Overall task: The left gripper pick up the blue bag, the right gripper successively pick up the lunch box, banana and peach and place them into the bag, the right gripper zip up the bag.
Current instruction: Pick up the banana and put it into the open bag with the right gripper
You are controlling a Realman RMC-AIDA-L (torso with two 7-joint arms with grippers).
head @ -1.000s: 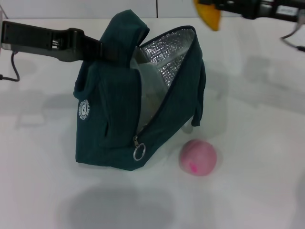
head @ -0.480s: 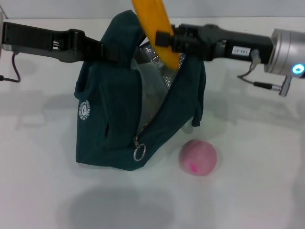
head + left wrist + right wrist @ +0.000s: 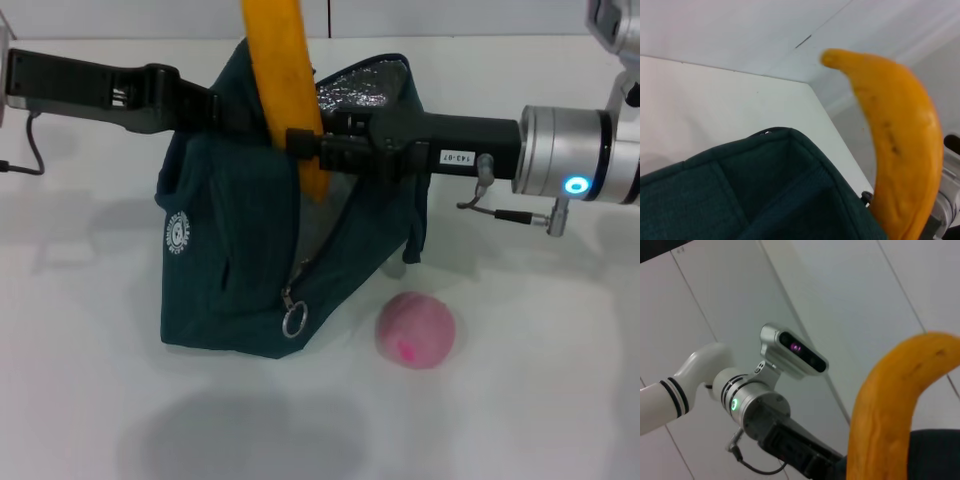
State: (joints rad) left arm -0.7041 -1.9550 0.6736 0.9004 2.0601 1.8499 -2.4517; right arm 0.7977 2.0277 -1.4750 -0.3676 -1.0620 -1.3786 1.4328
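Note:
The dark blue bag (image 3: 235, 250) stands open on the white table, its silver lining showing, and my left gripper (image 3: 225, 108) is shut on its top edge from the left. Over the bag's mouth my right gripper (image 3: 305, 150) is shut on the yellow banana (image 3: 280, 85), which stands nearly upright with its lower end inside the opening. The banana (image 3: 900, 150) stands at the right side of the left wrist view, and the banana (image 3: 890, 420) also shows in the right wrist view. The pink peach (image 3: 415, 329) lies on the table to the right of the bag. The lunch box is hidden.
A zipper pull ring (image 3: 292, 320) hangs at the bag's front. The white table (image 3: 540, 400) spreads around the bag. A cable (image 3: 30, 150) trails at the left edge.
My right arm has swung in from the upper right to the left and down, bringing the banana over the bag mouth and dipping its lower end in. Bag, peach and left gripper stayed still.

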